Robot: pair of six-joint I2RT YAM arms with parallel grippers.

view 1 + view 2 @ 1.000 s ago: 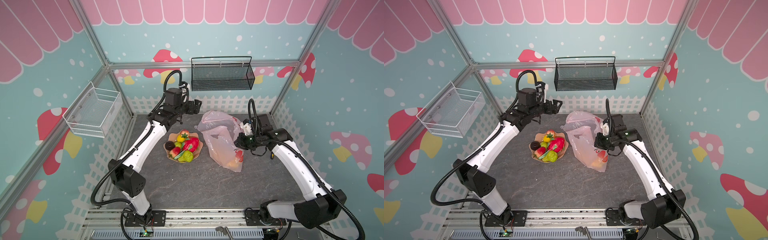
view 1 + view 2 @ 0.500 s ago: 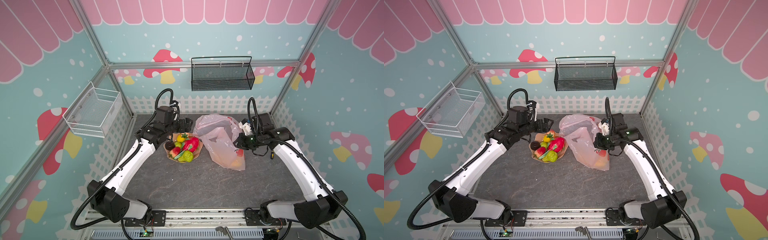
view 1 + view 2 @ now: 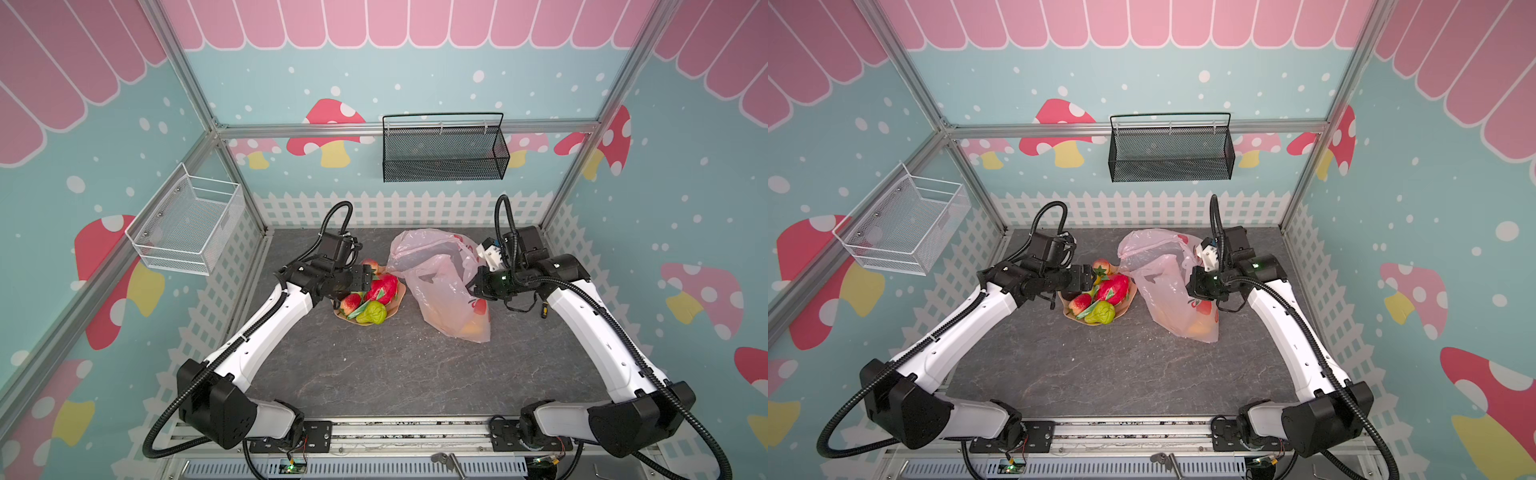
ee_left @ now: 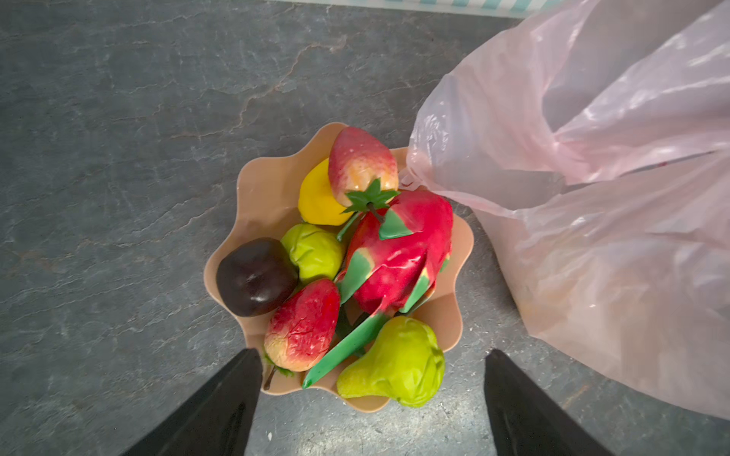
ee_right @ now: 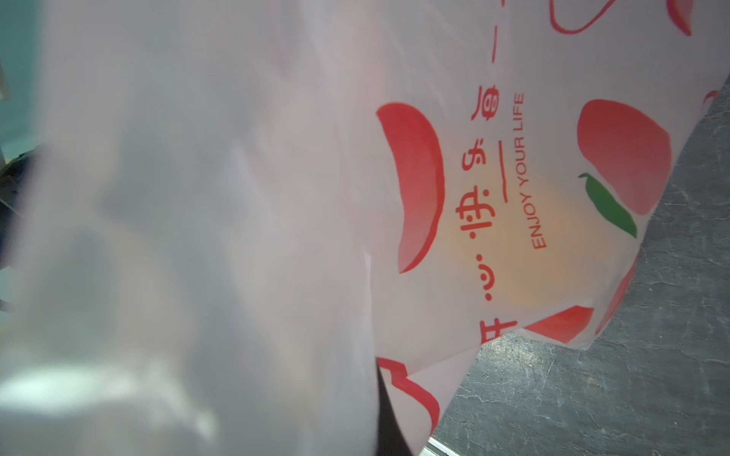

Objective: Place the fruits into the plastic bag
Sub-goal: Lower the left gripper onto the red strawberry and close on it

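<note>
Grey worktop [image 3: 374, 365]: fruits [image 4: 403, 252] piled in tan dish [image 4: 256, 197], plastic bag [image 3: 440, 286] just beside it; left claw [image 4: 373, 355] spread wide over dish, right claw [image 3: 476, 286] pinched shut on plastic bag's side.

We get bright, even overhead light in both top views; shadows on the worktop [image 3: 374, 365] are soft. Straight lines bow at the edges. Close to the right wrist lens the plastic bag [image 5: 158, 237] blurs; the fruits [image 4: 399, 252] show small glare.
</note>
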